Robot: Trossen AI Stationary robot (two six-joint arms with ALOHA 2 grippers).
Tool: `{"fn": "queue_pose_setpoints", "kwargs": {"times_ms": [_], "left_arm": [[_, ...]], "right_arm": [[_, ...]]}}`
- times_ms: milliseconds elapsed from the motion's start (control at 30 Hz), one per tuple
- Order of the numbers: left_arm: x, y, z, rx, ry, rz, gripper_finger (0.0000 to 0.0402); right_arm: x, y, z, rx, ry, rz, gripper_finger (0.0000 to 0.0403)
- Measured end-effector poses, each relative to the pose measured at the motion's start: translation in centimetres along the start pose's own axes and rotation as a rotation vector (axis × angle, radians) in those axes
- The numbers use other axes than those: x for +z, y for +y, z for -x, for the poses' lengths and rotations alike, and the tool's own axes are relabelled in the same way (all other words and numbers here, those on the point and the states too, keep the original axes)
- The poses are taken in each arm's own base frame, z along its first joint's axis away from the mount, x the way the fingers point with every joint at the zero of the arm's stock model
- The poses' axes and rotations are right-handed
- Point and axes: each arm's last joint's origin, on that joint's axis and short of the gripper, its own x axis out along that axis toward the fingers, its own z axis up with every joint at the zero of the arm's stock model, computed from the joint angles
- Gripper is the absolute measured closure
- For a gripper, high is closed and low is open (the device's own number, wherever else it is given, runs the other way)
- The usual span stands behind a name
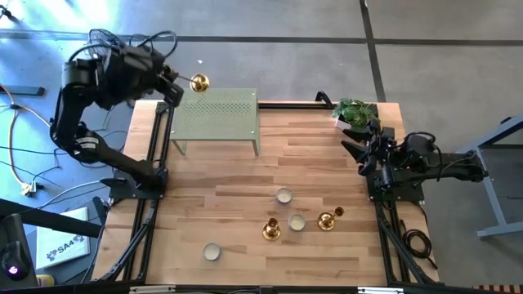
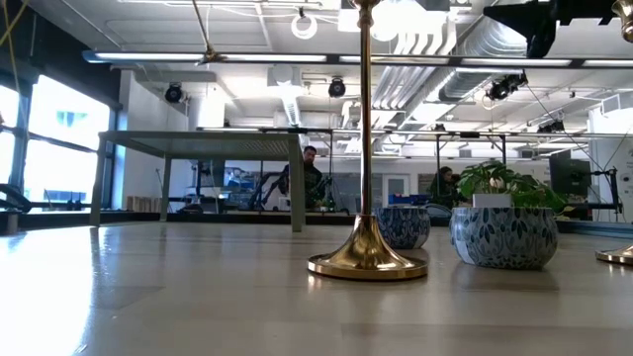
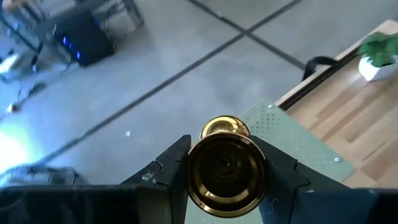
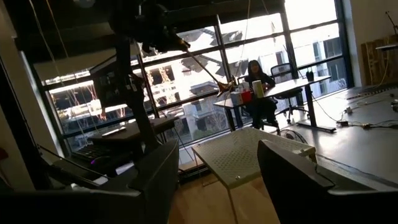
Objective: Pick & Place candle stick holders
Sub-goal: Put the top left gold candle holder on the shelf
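Observation:
My left gripper is raised beyond the table's far left corner, shut on a gold candle stick holder just off the far left corner of a green perforated stand. In the left wrist view the holder shows end-on between the fingers. Two more gold candle stick holders stand upright on their round bases on the near right of the wooden table. My right gripper waits open at the table's right edge, holding nothing. My left gripper pinches the holder between its two fingers at its round near end, one finger on each side. The stem runs away from the gripper to the other end. The holder is lifted clear, slanting out above the stand's corner.
Three small round cups sit among and near the standing holders. A potted plant stands at the far right corner. Black rails run along the table's left and right sides. People sit in the room beyond.

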Motion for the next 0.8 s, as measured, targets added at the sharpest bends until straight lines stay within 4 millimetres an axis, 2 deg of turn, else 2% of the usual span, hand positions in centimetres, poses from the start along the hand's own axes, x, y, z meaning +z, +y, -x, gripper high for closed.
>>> {"fn": "queue_pose_setpoints", "kwargs": {"times_ms": [500, 633, 800], "left_arm": [[0.7, 5.6, -6.2, 0.049, 0.214, 0.148, 0.0272], [0.9, 6.2, -7.9, -0.015, 0.255, 0.174, 0.0272], [1.0, 6.5, -10.0, 0.011, 0.304, 0.176, 0.0272]], "right_arm": [[-0.3, -0.1, 0.0, -0.028, 0.025, 0.018, 0.019], [-0.6, -0.2, 0.0, -0.034, 0.052, 0.01, 0.019], [-0.6, -0.2, 0.0, -0.035, 0.061, 0.013, 0.0195]]}}
